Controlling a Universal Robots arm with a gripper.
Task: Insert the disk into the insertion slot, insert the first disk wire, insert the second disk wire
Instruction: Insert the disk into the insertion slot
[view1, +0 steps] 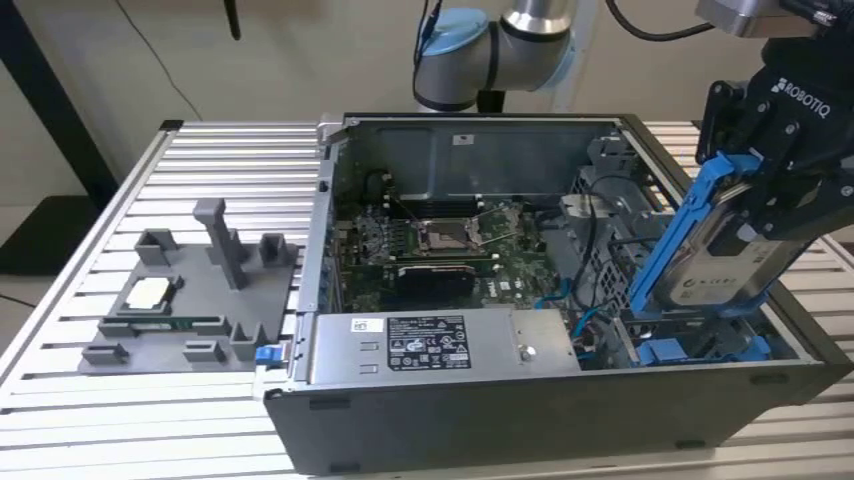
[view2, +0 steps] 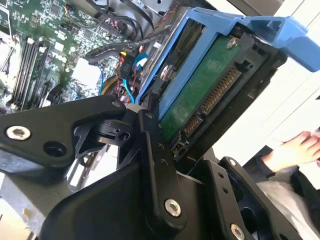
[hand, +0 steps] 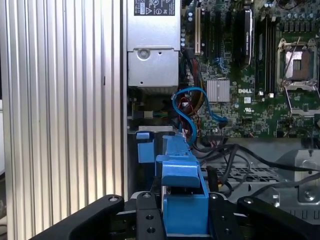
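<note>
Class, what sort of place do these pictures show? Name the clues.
Probably a robotics lab bench for computer assembly: an open computer case sits on a slotted metal table, the robot's hand grips the disk over it, and a grey parts fixture lies beside.

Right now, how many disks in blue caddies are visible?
1: the disk, held tilted by the gripper above the drive cage at the exterior view's right. Others may hide inside it.
</note>
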